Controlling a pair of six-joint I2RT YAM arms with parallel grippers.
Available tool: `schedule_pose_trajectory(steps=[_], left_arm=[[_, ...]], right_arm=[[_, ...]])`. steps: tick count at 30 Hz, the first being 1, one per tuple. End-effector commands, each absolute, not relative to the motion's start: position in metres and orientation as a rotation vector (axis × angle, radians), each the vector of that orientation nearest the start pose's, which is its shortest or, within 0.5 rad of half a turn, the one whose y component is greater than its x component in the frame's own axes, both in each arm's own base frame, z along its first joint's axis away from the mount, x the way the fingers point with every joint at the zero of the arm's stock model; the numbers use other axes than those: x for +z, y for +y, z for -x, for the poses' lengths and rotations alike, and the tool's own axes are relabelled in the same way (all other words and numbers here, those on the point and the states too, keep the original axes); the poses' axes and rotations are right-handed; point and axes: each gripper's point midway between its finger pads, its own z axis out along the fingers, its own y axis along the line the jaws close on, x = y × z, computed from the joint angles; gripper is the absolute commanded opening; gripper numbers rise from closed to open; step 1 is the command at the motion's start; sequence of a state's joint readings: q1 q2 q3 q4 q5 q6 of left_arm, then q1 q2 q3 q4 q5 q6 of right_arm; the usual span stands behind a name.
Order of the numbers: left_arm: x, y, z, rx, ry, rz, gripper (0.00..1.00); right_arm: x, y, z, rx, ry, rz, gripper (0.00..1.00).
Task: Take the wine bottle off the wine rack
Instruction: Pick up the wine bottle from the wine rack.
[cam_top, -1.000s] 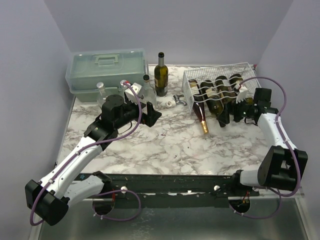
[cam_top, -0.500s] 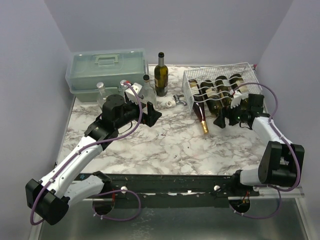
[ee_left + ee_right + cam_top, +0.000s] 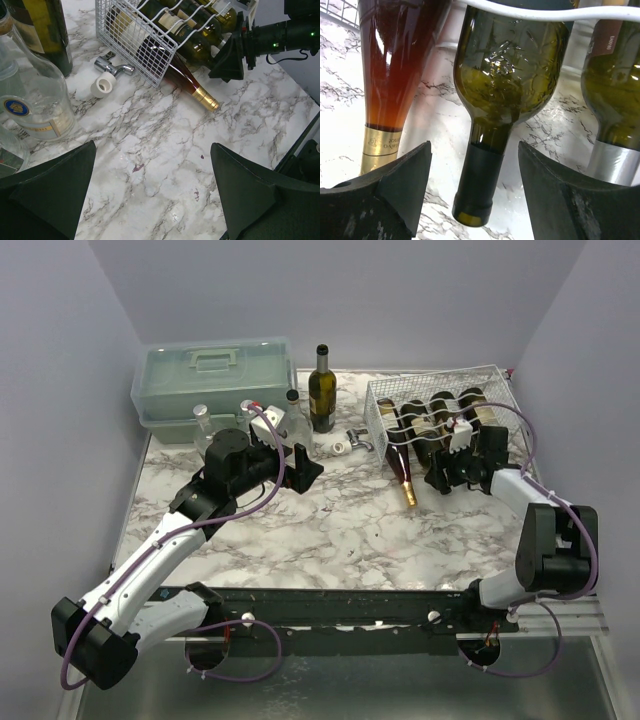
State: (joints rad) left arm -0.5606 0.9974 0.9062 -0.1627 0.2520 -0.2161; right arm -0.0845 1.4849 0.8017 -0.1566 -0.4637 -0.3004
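Between right jaws: wine bottle [image 3: 501, 87] neck (gaps both sides).

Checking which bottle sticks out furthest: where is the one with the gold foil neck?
Overhead view: the gold-necked bottle lies in the leftmost slot of the wine rack, neck poking out onto the table, left of the right gripper.
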Motion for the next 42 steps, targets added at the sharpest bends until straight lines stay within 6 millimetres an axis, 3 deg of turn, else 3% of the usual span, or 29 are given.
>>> schedule_pose_trajectory(steps=[1,9,28,32,38,42], left_arm=[[0.271,-0.230,-0.271,-0.757,1.810,-0.507,0.99],[0.272,-0.230,-0.271,-0.754,1.808,-0.505,0.99],[0.268,-0.230,-0.272,-0.749,1.819,-0.507,0.99],[0.267,-0.231,-0.272,-0.750,1.822,-0.508,0.99],[0.267,-0.230,-0.273,-0.745,1.821,-0.508,0.99],[0.268,-0.230,-0.273,-0.745,1.818,-0.508,0.99]], right_arm=[[0.060,0.034,-0.369,0.309,2.292,0.432,0.71],[0.047,0.037,-0.369,0.311,2.335,0.425,0.63],[0.031,0.045,-0.377,0.286,2.375,0.410,0.58],[0.028,0.045,-0.376,0.282,2.385,0.409,0.53],[0.031,0.044,-0.377,0.278,2.380,0.408,0.36],[0.036,0.043,-0.377,0.266,2.370,0.399,0.20]])
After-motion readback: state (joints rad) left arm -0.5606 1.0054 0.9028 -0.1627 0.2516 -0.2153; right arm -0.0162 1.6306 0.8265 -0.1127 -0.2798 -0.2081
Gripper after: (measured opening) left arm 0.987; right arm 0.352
